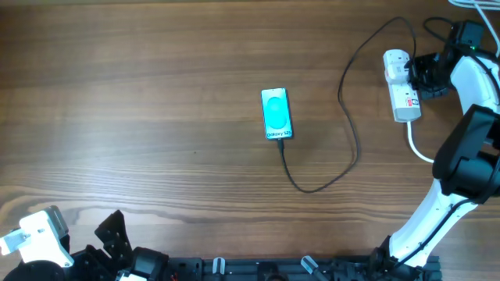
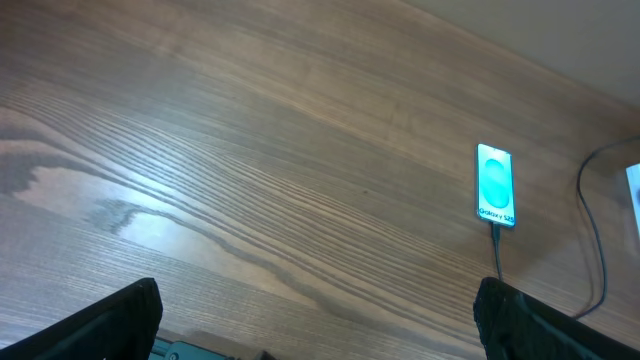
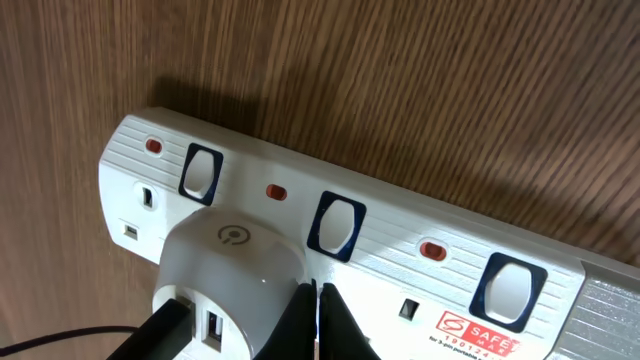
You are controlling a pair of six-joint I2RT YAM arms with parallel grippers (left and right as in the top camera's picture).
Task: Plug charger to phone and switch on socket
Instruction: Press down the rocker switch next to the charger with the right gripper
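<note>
Right end effector (image 3: 317, 312) — clenched, empty — tips at the socket (image 3: 400, 255) beside its middle switch (image 3: 337, 227); left end effector (image 2: 315, 318) released.

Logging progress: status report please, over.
Left gripper open, parked. Right gripper shut, tips below socket middle switch. Charger meets phone. Nothing blocking.

The overhead camera hangs above the table (image 1: 156, 94) and looks straight down, far enough off to take in nearly the whole top. The left wrist camera sits high by the near edge, slanting across the wood. The phone (image 2: 496, 185) and the charger (image 2: 497, 255) look small and distant there, and both show from overhead too. The right wrist camera peers down at the socket (image 3: 390, 225) from very close — the same strip sits at upper right in the overhead view.
</note>
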